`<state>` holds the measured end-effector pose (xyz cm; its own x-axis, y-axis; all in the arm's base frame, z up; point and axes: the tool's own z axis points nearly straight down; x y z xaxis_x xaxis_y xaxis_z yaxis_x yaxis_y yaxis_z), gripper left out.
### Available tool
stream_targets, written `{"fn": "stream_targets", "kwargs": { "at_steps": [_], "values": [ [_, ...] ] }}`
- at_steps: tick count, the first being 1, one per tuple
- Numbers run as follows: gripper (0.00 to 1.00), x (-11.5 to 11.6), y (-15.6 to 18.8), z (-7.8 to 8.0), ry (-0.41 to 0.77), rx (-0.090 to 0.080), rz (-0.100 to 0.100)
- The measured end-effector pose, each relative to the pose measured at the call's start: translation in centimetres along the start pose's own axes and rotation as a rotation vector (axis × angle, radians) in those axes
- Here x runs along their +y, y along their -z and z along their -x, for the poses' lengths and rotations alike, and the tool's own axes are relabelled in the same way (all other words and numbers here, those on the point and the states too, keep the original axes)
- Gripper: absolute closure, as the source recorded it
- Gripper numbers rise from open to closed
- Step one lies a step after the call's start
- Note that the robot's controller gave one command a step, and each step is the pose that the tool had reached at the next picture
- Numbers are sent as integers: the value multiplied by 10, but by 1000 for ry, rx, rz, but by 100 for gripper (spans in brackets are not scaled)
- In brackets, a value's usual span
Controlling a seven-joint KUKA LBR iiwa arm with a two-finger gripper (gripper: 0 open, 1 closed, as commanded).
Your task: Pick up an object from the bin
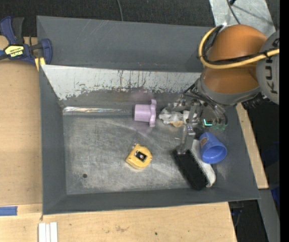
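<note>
My gripper hangs low in the right part of the bin, under the orange-covered wrist. Its tip is just above the upper end of a black brush with a white handle, which lies slanted by the bin's front right wall. A blue cup lies on its side right of the gripper, touching the brush. A small whitish crumpled thing lies just left of the gripper's body. I see nothing held.
A lilac spool-shaped piece lies near the back wall, left of the whitish thing. A yellow tape measure sits on the floor in the middle. The arm reaches in from the right over the bin's back right corner.
</note>
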<state>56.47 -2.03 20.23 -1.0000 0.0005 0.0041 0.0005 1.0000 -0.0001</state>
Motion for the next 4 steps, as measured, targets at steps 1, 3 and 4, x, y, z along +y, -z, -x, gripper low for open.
{"fn": "stream_targets", "kwargs": {
  "at_steps": [1,3,4],
  "values": [
    [0,0,4,2,0,-8,0],
    [0,70,-37,-23,64,-11,6],
    [0,61,-57,-48,224,-5,-4]
  ]
}}
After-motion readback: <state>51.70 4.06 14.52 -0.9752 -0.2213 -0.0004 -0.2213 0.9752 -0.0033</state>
